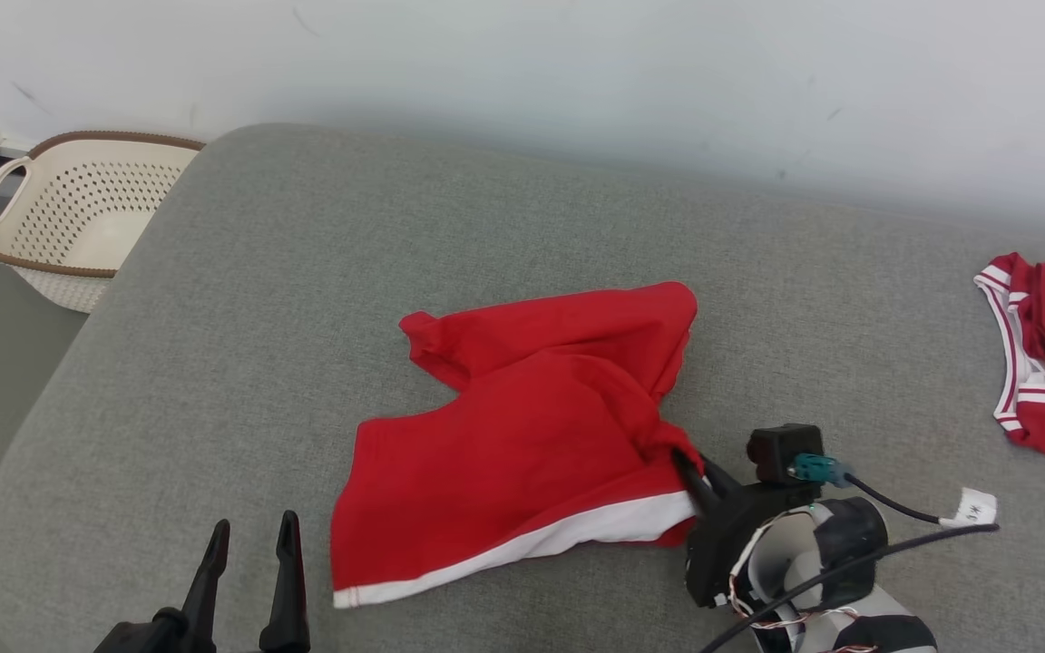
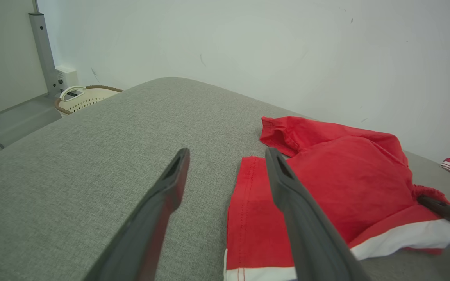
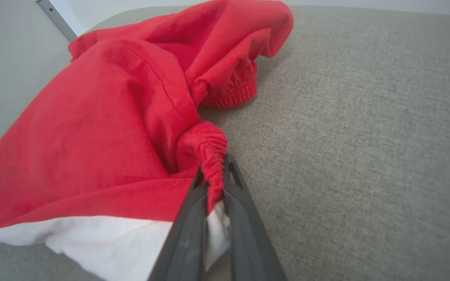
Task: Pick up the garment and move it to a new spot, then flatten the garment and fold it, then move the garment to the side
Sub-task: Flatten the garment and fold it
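Note:
A red garment [image 1: 532, 426] with a white band lies crumpled in the middle of the grey cushioned surface [image 1: 305, 272]. My right gripper [image 1: 693, 472] is shut on the garment's gathered right edge; in the right wrist view red and white cloth [image 3: 92, 128] is pinched between the fingers of this gripper [image 3: 214, 177]. The left gripper [image 1: 250, 540] stands open near the front edge, left of the garment's lower left corner, with nothing in it. In the left wrist view the left gripper [image 2: 227, 156] points along the surface, its right finger in front of the garment [image 2: 346, 171].
A second red and white garment [image 1: 1044, 354] lies at the far right edge of the surface. A cream perforated basket [image 1: 78, 213] stands on the floor beyond the left corner. A white wall runs behind the surface.

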Controlling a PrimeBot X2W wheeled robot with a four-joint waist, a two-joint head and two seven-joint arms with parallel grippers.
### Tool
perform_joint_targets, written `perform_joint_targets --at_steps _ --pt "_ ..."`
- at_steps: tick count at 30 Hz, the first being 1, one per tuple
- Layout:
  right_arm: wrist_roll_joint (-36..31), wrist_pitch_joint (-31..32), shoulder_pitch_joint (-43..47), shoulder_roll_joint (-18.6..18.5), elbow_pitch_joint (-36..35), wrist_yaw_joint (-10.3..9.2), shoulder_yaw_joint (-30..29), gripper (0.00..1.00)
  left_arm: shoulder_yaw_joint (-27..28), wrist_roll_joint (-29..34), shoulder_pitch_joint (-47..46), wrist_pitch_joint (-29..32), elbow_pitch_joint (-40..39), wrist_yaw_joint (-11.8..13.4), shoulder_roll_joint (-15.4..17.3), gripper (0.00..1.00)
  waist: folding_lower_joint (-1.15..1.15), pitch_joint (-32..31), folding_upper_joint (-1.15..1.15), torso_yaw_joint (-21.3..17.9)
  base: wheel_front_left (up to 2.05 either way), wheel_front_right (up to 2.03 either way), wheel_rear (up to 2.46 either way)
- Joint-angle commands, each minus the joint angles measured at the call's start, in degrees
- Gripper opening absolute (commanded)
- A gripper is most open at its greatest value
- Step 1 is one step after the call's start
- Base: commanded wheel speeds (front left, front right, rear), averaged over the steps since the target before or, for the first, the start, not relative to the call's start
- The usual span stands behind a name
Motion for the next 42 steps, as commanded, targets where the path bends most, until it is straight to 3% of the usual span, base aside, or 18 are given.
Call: perform_joint_targets --at_steps 1,7,12,20,26,28,29,30,42 --pt "0.0 -1.1 -0.4 -0.6 0.4 0.01 -0.4 0.00 0.3 0.3 0.5 -0.3 0.2 -0.1 -0.2 1.00 0.00 -0.1 0.00 -0.2 0.00 0.00 0.00" --pt "-2.9 -5.3 1.9 -2.0 -1.2 0.01 -4.7 0.00 1.4 0.8 2.1 -0.3 0.2 -0.6 -0.8 1.00 0.00 -0.9 0.00 -2.1 0.00 0.00 0.00" --pt "-7.1 -5.1 6.5 -3.0 -6.7 0.01 -9.6 0.00 1.8 1.3 2.8 -0.3 0.3 -0.8 -1.1 1.00 0.00 -1.2 0.00 -4.3 0.00 0.00 0.00" --pt "-15.1 2.7 21.1 -0.3 -25.0 0.01 -20.1 0.00 1.9 1.5 3.4 -0.3 0.2 -1.1 -1.5 1.00 0.00 -1.6 0.00 -6.3 0.00 0.00 0.00" --pt "-18.0 10.2 32.2 2.8 -40.4 0.01 -23.2 0.00 1.8 1.6 3.4 -0.3 0.6 -1.2 -1.6 1.00 0.00 -1.8 0.00 -6.7 0.00 0.00 0.00" --pt "-18.1 10.9 33.3 3.1 -42.1 0.01 -23.4 0.00 1.8 1.6 3.4 -0.3 0.7 -1.2 -1.7 1.00 0.00 -1.8 0.00 -6.8 0.00 0.00 0.00" --pt "-18.2 11.2 34.2 3.4 -43.8 0.01 -23.7 0.07 1.7 1.7 3.3 -0.3 0.8 -1.3 -1.7 1.00 0.00 -1.8 0.00 -6.9 0.00 0.00 0.00" --pt "-18.4 11.4 34.9 3.6 -45.2 0.01 -23.7 0.97 1.7 1.7 3.3 -0.3 0.9 -1.3 -1.7 1.00 0.00 -1.9 0.00 -6.9 0.00 0.00 0.00" --pt "-17.7 6.5 36.2 4.2 -51.9 0.01 -25.4 1.00 2.9 2.2 4.0 -0.3 0.2 -1.5 -1.8 1.00 0.00 -3.2 0.00 -8.9 0.00 0.00 0.00"
